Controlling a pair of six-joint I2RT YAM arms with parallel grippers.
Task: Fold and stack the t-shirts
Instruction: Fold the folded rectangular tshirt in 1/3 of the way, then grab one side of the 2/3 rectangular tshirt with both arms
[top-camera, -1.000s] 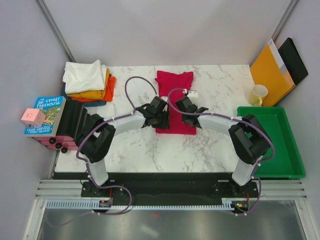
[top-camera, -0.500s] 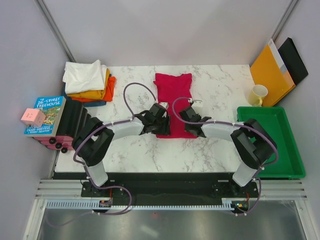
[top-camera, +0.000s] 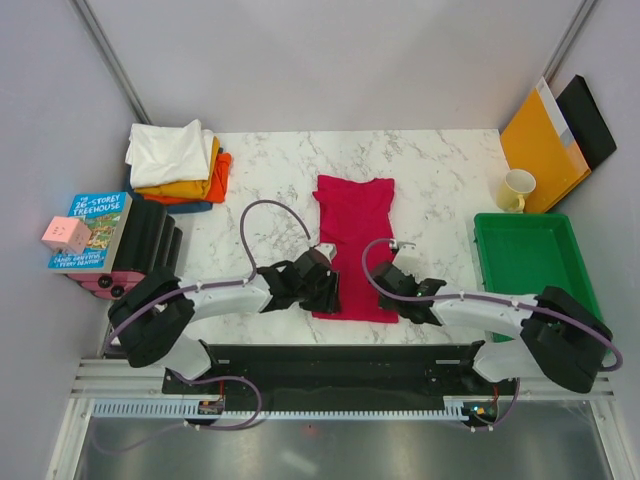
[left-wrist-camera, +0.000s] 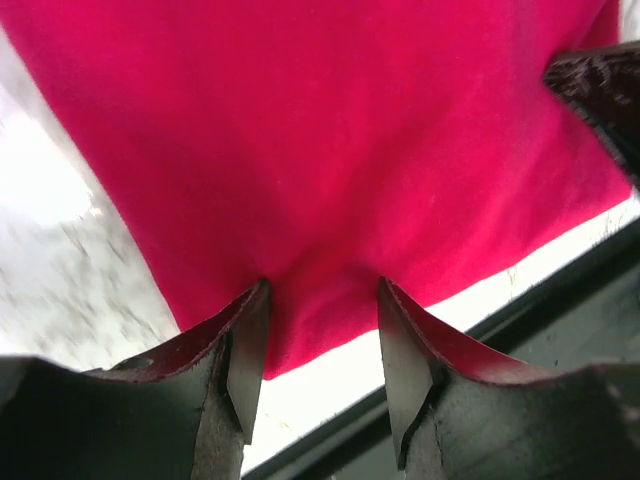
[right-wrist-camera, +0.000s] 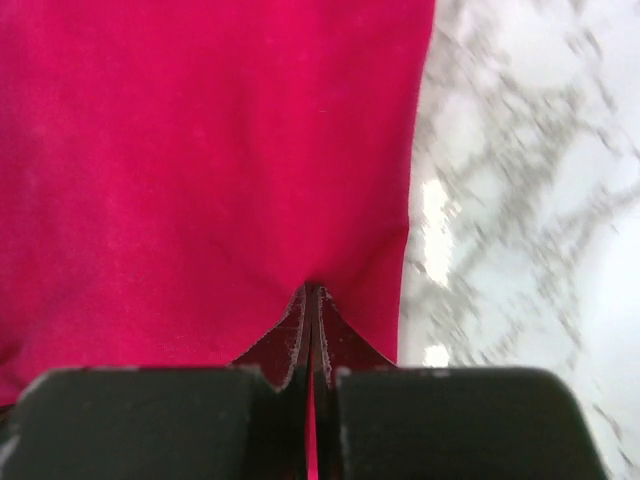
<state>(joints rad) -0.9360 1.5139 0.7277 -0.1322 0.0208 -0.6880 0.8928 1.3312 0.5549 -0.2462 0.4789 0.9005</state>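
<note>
A crimson red t-shirt (top-camera: 355, 235) lies folded into a long strip down the middle of the marble table, its hem at the near edge. My left gripper (top-camera: 325, 298) is at its near left corner; in the left wrist view its jaws (left-wrist-camera: 320, 300) stand open with the red cloth (left-wrist-camera: 330, 130) at the fingertips. My right gripper (top-camera: 390, 298) is at the near right corner; in the right wrist view it (right-wrist-camera: 312, 295) is shut on the red cloth (right-wrist-camera: 200, 150). A stack of folded t-shirts sits back left: white (top-camera: 170, 150) on top, yellow-orange (top-camera: 190, 187), orange (top-camera: 222, 165), dark blue (top-camera: 190, 207).
A green tray (top-camera: 540, 285) stands at the right edge, with a pale mug (top-camera: 517, 190) and an orange-yellow envelope (top-camera: 540, 145) behind it. Books (top-camera: 90, 230) with a pink cube (top-camera: 65, 235) sit off the left edge. The black base rail (top-camera: 330, 355) runs just below the hem.
Both grippers have drawn back toward the near edge, pulling the red t-shirt with them. The shirt now lies longer and nearer.
</note>
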